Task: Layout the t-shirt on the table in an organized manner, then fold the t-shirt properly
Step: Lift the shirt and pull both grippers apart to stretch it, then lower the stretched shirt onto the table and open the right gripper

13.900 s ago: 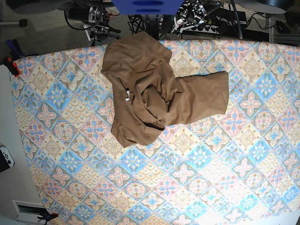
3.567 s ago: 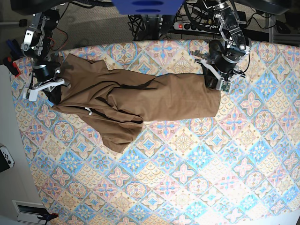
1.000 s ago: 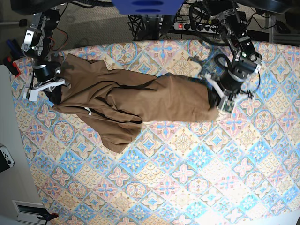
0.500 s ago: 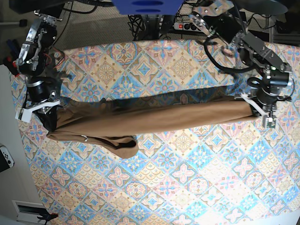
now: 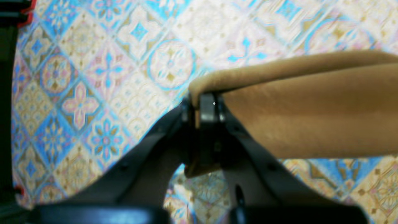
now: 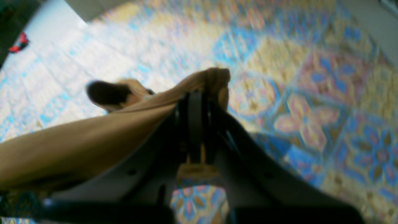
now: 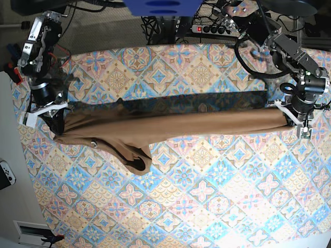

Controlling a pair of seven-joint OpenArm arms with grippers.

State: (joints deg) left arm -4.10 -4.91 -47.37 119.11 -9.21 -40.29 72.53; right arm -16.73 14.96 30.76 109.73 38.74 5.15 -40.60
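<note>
One t-shirt point(image 7: 170, 126), tan-brown, stretched in a long band over the table point(image 7: 207, 191), a sleeve drooping at base-view left. Right claw point(image 7: 49, 114) pinches that end; left claw point(image 7: 295, 118) the other. Wrist views alone show jaws clamped on bunched cloth.
</note>
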